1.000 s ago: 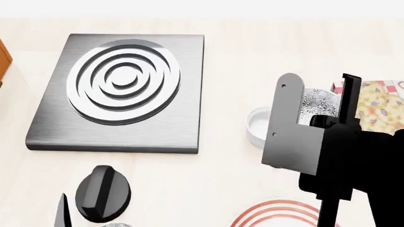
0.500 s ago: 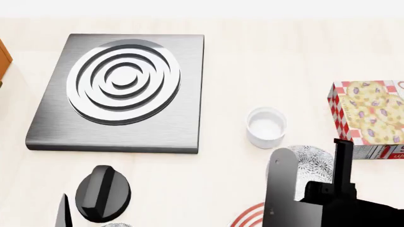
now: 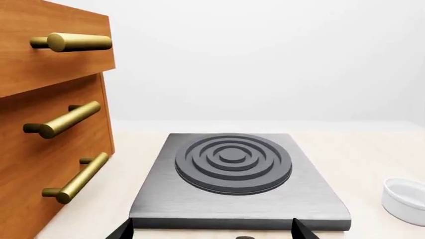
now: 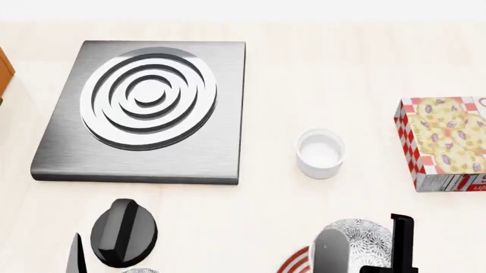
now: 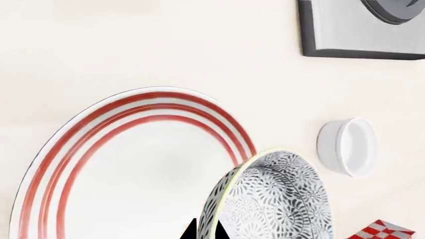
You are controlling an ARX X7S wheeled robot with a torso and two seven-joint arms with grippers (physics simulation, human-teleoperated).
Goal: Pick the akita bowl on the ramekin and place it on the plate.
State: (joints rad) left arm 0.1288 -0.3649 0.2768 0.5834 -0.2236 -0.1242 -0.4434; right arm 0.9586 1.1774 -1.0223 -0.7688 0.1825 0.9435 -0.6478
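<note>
My right gripper point(image 5: 207, 230) is shut on the rim of the akita bowl point(image 5: 279, 199), one fingertip inside and one outside. The patterned bowl hangs tilted over the edge of the plate point(image 5: 133, 169), a wide white plate with red rings. From the head camera the bowl point(image 4: 366, 239) sits between the gripper's fingers at the bottom edge, with a sliver of the plate point(image 4: 295, 263) beside it. The white ramekin point(image 4: 320, 152) stands bare farther back. My left gripper point(image 3: 212, 235) is open and holds nothing.
A grey stove plate point(image 4: 148, 108) with concentric rings lies at the back left. A cookie box point(image 4: 444, 142) stands at the right edge. Wooden drawers point(image 3: 47, 124) with brass handles rise beside the stove in the left wrist view.
My right gripper has carried the akita bowl from beside the ramekin and toward the near edge, over the plate. The ramekin now shows whole. The left arm has not moved.
</note>
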